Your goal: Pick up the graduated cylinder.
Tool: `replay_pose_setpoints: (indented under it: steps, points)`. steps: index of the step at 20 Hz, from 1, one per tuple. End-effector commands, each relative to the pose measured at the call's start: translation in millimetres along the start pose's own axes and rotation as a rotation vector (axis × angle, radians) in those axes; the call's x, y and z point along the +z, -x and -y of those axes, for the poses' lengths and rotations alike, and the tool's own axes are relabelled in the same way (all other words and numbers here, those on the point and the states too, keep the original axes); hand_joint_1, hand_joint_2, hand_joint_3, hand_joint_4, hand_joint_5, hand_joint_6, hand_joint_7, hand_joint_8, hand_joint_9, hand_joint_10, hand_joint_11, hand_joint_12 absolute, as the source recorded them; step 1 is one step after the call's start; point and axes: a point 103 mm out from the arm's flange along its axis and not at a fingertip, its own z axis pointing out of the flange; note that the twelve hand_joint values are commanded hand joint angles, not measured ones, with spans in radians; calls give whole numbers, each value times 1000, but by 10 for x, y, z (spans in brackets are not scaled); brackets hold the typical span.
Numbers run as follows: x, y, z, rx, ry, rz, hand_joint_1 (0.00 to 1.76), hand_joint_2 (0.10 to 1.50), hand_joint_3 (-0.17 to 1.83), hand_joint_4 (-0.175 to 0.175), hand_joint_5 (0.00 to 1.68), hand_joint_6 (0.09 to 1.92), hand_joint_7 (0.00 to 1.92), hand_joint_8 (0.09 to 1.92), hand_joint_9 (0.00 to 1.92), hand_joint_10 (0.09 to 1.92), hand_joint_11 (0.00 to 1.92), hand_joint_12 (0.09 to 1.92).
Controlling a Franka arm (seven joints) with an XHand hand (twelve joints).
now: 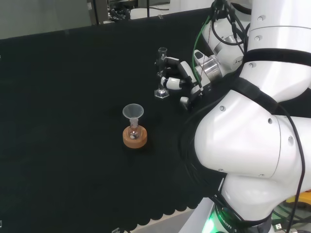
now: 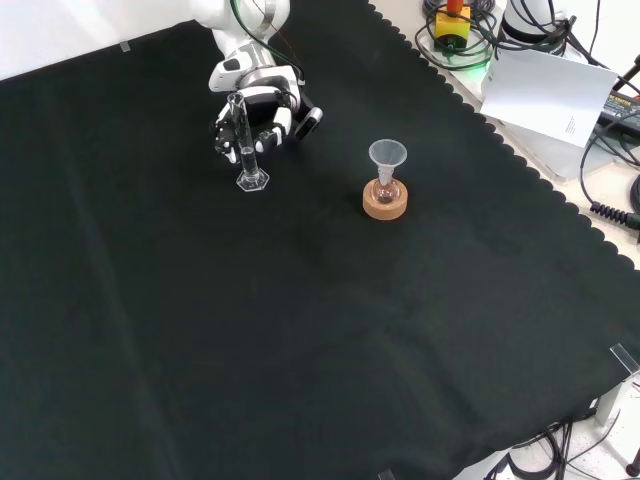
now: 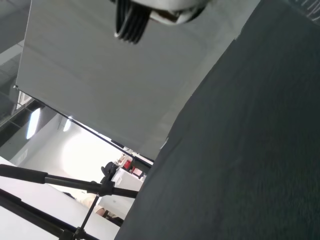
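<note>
The graduated cylinder (image 1: 162, 73) (image 2: 241, 140) is a thin clear glass tube on a hexagonal foot, upright, and its foot looks to rest on the black cloth. My hand (image 1: 176, 77) (image 2: 262, 112) is right against it. In the front view its curled fingers (image 2: 224, 133) show on both sides of the tube at mid height. In the head view the hand reaches the tube from the right. A blurred white part of the hand (image 3: 155, 10) shows in the wrist view.
A small flask with a clear funnel (image 1: 132, 112) (image 2: 387, 156) in its neck sits on a cork ring (image 1: 135, 138) (image 2: 385, 205), a short way from the cylinder. The cloth's scalloped edge (image 2: 520, 165) borders cables and a paper sheet (image 2: 545, 90).
</note>
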Motion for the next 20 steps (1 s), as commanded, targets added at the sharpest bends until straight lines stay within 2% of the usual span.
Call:
replay_pose_setpoints:
  steps: [1, 7, 10, 13, 15, 17, 19, 20]
  points:
    - [-53, 13, 4, 10, 12, -1, 1239, 880, 677, -31, 823, 681, 810, 646, 1148, 273, 980, 960]
    - [-121, -34, -22, 16, 7, 42, 1277, 947, 660, -47, 831, 760, 826, 705, 1182, 265, 1013, 922]
    - [-154, -76, -35, 9, -4, 101, 1284, 964, 652, -60, 849, 780, 829, 729, 1194, 268, 1039, 916]
    - [-205, -154, -60, -8, -27, 191, 1298, 974, 640, -77, 894, 798, 859, 744, 1222, 273, 1088, 885]
    - [-239, -224, -83, -26, -55, 243, 1183, 1061, 373, -142, 837, 1117, 905, 726, 1258, 259, 1127, 854]
    - [-282, -298, -107, -42, -87, 293, 1135, 1141, 174, -168, 809, 1244, 951, 687, 1292, 225, 1150, 829]
    - [-327, -363, -120, -52, -113, 324, 1193, 1175, 64, -174, 810, 1250, 882, 1043, 1317, 199, 1166, 819]
    - [-350, -397, -123, -57, -126, 341, 1209, 1185, 38, -175, 809, 1253, 858, 1146, 1326, 194, 1171, 819]
